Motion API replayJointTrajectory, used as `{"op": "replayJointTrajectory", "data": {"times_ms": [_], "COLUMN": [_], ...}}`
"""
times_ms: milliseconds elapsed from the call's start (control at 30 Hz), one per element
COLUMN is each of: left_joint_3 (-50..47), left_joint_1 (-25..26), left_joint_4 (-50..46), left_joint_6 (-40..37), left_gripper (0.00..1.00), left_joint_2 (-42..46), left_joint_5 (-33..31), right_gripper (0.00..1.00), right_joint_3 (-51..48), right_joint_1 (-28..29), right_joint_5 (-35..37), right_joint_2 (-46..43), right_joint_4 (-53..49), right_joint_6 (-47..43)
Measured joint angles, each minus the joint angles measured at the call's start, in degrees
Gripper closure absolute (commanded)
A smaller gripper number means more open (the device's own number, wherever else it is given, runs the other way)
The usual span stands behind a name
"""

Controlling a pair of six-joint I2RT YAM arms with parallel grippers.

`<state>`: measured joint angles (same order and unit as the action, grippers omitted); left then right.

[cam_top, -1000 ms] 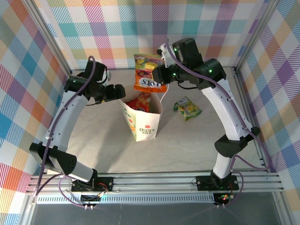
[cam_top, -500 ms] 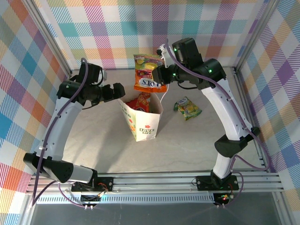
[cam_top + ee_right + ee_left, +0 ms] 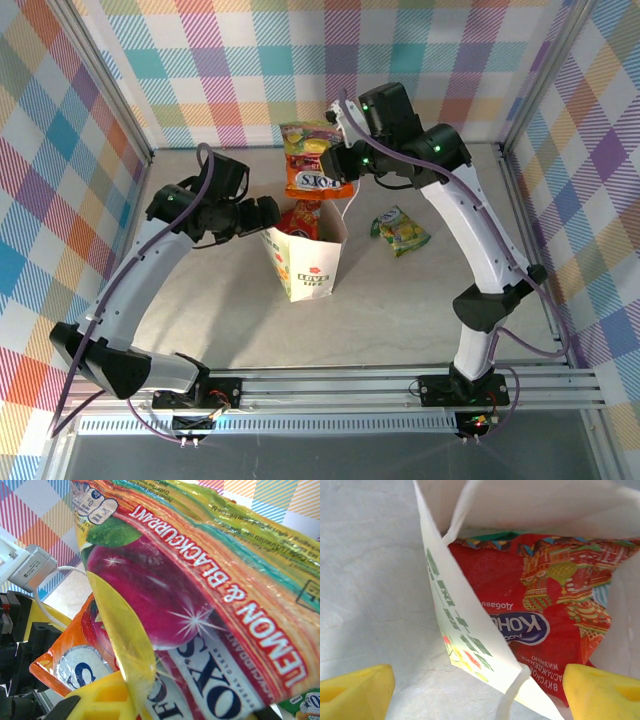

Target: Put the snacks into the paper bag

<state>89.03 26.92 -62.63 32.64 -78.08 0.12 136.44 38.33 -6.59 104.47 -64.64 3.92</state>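
Left pincer shifted toward paper bag; grey tabletop, plaid walls.

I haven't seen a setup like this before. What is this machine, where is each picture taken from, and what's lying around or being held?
These are two robot arms bolted at the near edge of a table, each ending in a two-finger gripper. The wide picture looks down from above and behind them; the other two come from small cameras on the wrists. A white paper bag stands open mid-table, with a red packet already inside. The left gripper is open, its yellow fingers straddling the bag's side wall. The right gripper is shut on an orange packet, held up just beyond the bag. A green-yellow packet lies on the table right of the bag.
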Motion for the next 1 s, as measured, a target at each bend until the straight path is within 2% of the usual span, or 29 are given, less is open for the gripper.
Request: {"op": "replayJointTrajectory", "data": {"times_ms": [200, 667, 1000], "left_joint_3": [-0.9, -1.5, -3.0], "left_joint_1": [2.4, 2.7, 2.7], "left_joint_4": [0.0, -0.1, -0.2], "left_joint_6": [2.6, 4.2, 4.0], "left_gripper": [0.23, 0.71, 0.72], "left_joint_2": [-1.1, -1.1, -1.0], "left_joint_5": [-1.6, -1.3, -1.1], "right_gripper": [1.0, 1.0, 1.0], "right_joint_3": [0.0, -0.6, -0.7], "right_joint_1": [0.0, 2.0, 6.6], "right_joint_5": [0.1, 0.1, 2.0], "right_joint_2": [0.5, 3.8, 5.5], "right_joint_4": [-0.8, -1.2, -2.6], "right_joint_6": [-2.8, -7.8, -12.5]}}
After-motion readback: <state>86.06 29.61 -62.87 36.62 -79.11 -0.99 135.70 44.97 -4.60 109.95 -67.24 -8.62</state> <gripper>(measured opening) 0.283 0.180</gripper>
